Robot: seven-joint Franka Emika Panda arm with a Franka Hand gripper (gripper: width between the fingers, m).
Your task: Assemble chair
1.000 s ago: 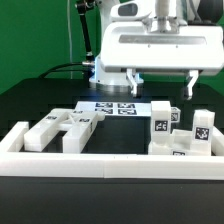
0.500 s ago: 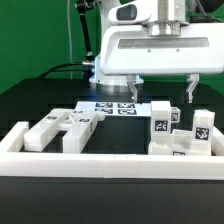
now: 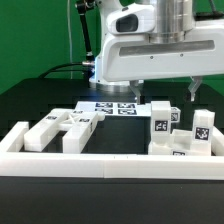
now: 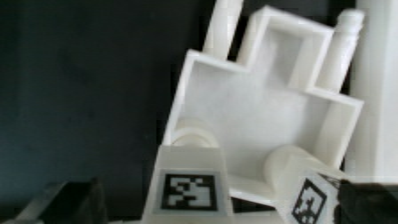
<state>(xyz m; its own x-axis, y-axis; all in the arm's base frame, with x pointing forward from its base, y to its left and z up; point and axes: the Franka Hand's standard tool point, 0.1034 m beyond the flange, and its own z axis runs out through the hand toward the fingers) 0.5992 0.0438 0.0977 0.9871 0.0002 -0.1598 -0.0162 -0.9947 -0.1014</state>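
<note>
The chair lies as loose white parts on the black table. One group of blocky parts [image 3: 62, 126] is at the exterior view's left. A second group with tagged upright pieces [image 3: 160, 124] [image 3: 201, 130] stands at the right. My gripper [image 3: 165, 90] hangs open above the right group, touching nothing. In the wrist view, a flat notched slab [image 4: 267, 100] lies below, with two tagged blocks [image 4: 187, 188] [image 4: 322, 201] close to the camera. The dark fingertips [image 4: 71, 203] show only at the picture's edge, with nothing gripped between them.
The marker board [image 3: 112, 107] lies flat at the back middle of the table. A long low white border rail [image 3: 110, 163] runs along the front, with side walls [image 3: 14, 138] at both ends. Cables and the arm's base [image 3: 90, 68] stand behind.
The gripper has sunk a little and drifted toward the exterior view's right. It stays open. The parts have not moved.
</note>
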